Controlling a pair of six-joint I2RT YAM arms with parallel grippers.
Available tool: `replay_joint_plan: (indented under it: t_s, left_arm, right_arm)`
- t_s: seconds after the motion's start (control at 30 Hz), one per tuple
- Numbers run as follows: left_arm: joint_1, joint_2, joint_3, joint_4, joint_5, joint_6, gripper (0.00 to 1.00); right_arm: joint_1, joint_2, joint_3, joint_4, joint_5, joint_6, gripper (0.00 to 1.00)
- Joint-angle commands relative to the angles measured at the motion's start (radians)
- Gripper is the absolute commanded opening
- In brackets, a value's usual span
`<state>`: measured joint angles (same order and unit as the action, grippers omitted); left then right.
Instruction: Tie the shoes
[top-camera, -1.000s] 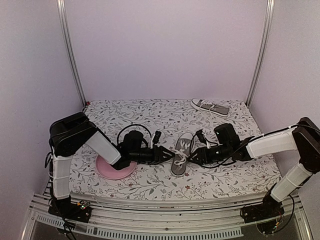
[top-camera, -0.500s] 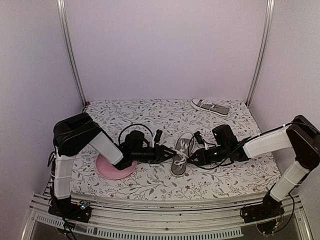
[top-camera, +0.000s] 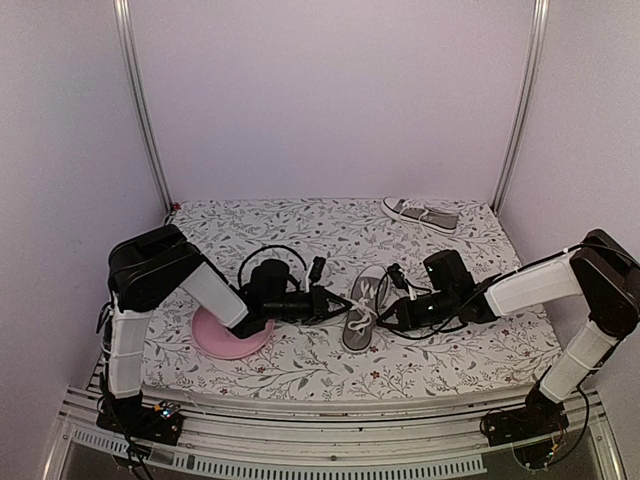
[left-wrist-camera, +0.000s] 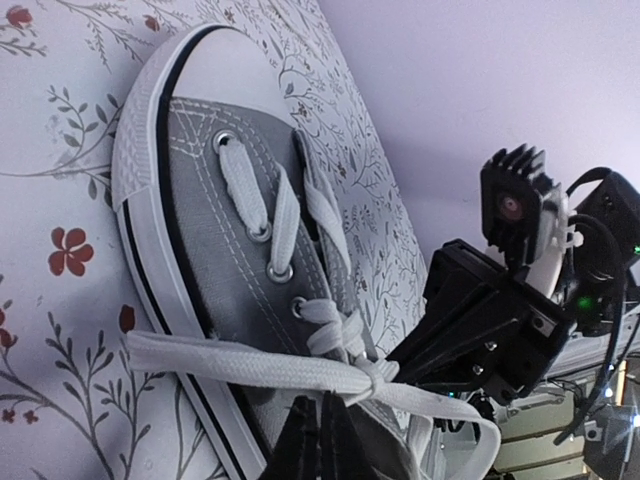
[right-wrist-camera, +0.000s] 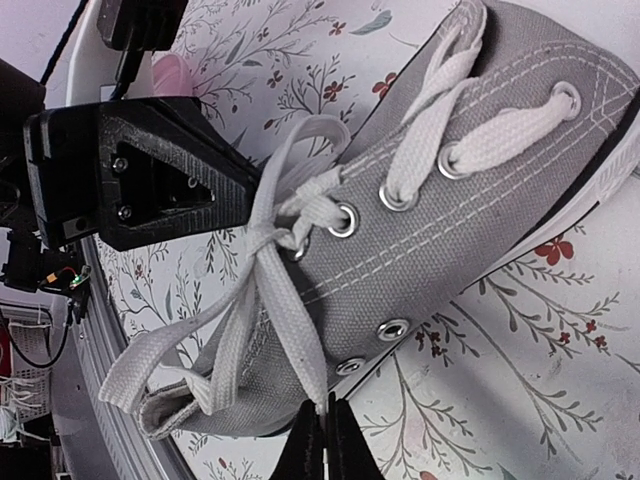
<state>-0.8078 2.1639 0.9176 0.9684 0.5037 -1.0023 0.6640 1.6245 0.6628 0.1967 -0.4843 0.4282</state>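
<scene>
Floral-covered desk (top-camera: 300, 230), left claw (top-camera: 333, 304) and right claw (top-camera: 388, 314) both clamped on the grey sneaker's (top-camera: 362, 310) white laces (left-wrist-camera: 250, 365), so next up is probably pulling outward to cinch the knot.

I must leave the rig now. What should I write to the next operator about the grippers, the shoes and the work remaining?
Left gripper: shut, seemingly pinching the lace.
Right gripper: shut on the lace too.
Centre shoe lies between them; second shoe sits at the far right corner, away from both arms.
Done: laces looped into a bow.
Left: tightening the bow; the second shoe's laces are too small to judge.
</scene>
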Motion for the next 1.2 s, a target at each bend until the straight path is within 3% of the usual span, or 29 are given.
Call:
replay_joint_plan:
  t_s: [0.0,0.97,1.03,1.13,1.17]
  left_arm:
    - [0.011,0.016,0.007,0.027,-0.014,0.003,0.00]
    - [0.079,-0.010,-0.049,0.040,-0.061,0.001,0.00]
    - [0.079,-0.020,-0.046,0.023,-0.058,-0.001,0.21]
    - [0.069,-0.060,-0.057,-0.030,-0.067,0.003,0.58]
    - [0.062,-0.079,-0.059,-0.061,-0.073,0.011,0.63]
  right_arm:
    - [-0.007,-0.008,-0.001,0.022,0.002,-0.001,0.03]
    - [-0.009,-0.126,-0.109,-0.048,0.059,0.039,0.02]
    - [-0.011,-0.144,-0.109,-0.059,0.061,0.040,0.08]
    - [-0.016,-0.191,-0.118,-0.067,0.088,0.059,0.42]
    - [-0.021,-0.213,-0.121,-0.069,0.103,0.069,0.50]
